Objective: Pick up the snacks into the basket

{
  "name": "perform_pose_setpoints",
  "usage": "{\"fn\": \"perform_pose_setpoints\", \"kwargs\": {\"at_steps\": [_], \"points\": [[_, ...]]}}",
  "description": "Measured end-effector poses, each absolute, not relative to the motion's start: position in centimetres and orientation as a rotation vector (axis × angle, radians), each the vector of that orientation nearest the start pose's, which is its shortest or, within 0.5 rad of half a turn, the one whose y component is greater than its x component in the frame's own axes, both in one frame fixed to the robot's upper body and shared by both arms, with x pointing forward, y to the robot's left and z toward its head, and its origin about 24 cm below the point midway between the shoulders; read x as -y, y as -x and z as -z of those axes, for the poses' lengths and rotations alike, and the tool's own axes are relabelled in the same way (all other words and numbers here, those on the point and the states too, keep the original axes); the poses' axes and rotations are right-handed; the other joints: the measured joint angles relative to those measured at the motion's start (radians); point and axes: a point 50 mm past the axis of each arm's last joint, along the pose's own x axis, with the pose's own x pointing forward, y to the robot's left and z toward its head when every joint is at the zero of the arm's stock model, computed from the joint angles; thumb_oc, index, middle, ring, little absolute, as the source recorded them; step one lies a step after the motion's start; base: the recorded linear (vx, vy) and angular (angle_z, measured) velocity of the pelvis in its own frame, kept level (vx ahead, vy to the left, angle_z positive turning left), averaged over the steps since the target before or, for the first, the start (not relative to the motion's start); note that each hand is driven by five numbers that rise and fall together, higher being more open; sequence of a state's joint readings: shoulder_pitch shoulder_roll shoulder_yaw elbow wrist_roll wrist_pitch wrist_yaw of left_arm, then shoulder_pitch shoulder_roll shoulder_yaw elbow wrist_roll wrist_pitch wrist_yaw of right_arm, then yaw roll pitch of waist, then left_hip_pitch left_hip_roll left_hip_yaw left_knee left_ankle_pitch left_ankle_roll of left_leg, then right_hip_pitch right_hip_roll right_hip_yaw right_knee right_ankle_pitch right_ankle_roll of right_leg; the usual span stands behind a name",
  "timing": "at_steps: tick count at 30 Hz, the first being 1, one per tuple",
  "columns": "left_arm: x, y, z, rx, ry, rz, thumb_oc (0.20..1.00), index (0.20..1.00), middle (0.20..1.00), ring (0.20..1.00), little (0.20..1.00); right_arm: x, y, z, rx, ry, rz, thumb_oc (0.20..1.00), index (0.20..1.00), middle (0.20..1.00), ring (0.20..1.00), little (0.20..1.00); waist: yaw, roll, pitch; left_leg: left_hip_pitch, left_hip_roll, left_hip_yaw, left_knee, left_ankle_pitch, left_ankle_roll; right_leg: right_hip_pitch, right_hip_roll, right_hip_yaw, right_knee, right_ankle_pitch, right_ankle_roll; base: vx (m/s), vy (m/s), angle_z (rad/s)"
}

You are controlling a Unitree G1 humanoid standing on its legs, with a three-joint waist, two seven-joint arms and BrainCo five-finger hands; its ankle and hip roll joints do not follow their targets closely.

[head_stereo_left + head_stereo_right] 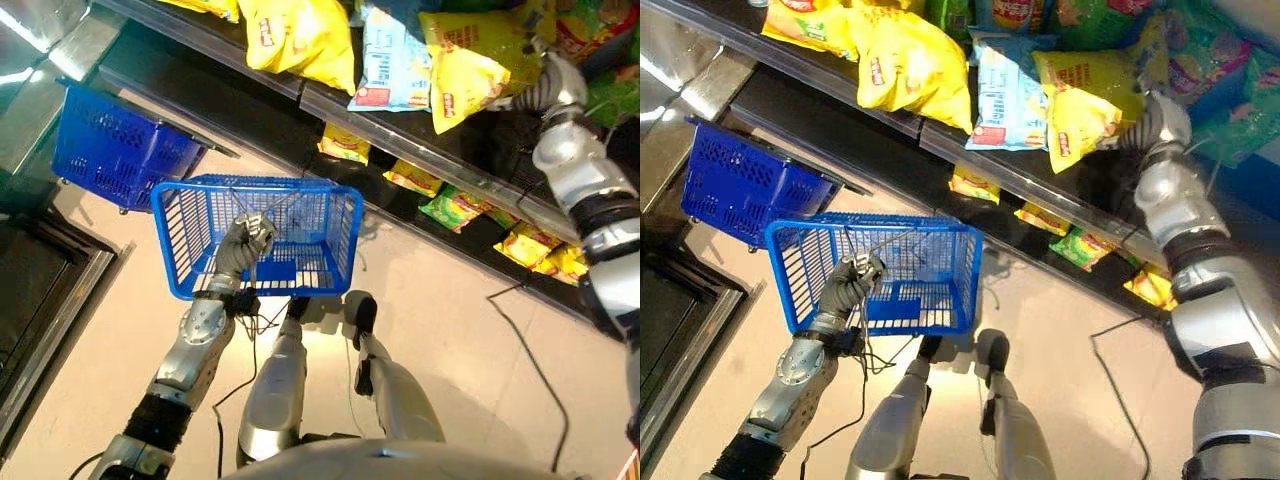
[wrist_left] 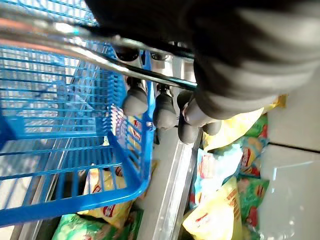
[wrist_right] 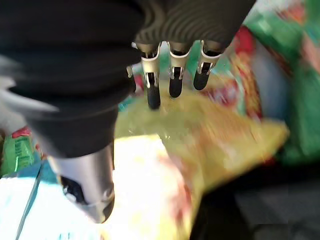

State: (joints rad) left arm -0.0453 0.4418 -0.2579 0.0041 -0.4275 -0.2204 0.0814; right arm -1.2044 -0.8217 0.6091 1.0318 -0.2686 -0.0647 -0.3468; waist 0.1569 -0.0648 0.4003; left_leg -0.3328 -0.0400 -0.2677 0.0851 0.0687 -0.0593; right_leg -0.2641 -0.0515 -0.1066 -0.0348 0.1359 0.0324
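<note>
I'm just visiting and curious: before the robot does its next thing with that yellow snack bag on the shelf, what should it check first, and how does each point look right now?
1. Basket held firmly: ok. The left hand is curled round the wire handle of the blue basket.
2. Basket has room: ok, no snacks lie inside.
3. Right hand on target: ok, its fingers lie on the yellow snack bag.
4. Grip closed round the bag: cannot tell, the thumb's hold is hidden.
5. Neighbouring light blue bag clear of the pull: not ok, it touches the yellow one.
6. Basket under the bag: not ok, it hangs lower left.
</note>
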Motion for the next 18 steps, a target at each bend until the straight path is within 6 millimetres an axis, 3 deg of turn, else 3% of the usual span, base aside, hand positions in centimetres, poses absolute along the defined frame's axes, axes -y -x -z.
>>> {"fn": "perform_pose_setpoints", "kwargs": {"at_steps": [4, 8, 18], "points": [[-17.2, -25.5, -7.1, 0.165, 0.016, 0.176, 0.2, 0.2, 0.2, 0.2, 0.2, 30.1, -38.9, -28.0, 0.233, 1.4, 0.536, 1.0, 1.0, 1.0, 1.0, 1.0, 0.007, -0.005, 0.002, -0.015, -0.006, -0.026, 0.013, 0.002, 0.0, 0.0, -0.002, -0.016, 0.014, -0.011, -0.001, 0.02, -0.019, 0.28], [-16.6, -25.6, -7.2, 0.171, 0.017, 0.201, 0.2, 0.2, 0.2, 0.2, 0.2, 33.0, -38.0, -27.6, 0.094, 1.502, 0.608, 1.0, 1.0, 1.0, 1.0, 1.0, 0.027, -0.006, 0.003, -0.038, -0.019, -0.065, 0.027, 0.003, 0.0, 0.0, -0.006, -0.042, 0.015, -0.02, 0.005, 0.02, -0.019, 0.25], [-16.0, -26.0, -7.6, 0.175, 0.035, 0.236, 0.2, 0.2, 0.2, 0.2, 0.2, 33.9, -37.8, -26.7, -0.027, 1.725, 0.594, 1.0, 1.0, 1.0, 1.0, 1.0, 0.04, -0.015, 0.009, -0.064, -0.044, -0.109, 0.033, 0.011, 0.004, -0.006, -0.019, -0.07, 0.015, -0.031, 0.019, 0.01, -0.019, 0.14]]}}
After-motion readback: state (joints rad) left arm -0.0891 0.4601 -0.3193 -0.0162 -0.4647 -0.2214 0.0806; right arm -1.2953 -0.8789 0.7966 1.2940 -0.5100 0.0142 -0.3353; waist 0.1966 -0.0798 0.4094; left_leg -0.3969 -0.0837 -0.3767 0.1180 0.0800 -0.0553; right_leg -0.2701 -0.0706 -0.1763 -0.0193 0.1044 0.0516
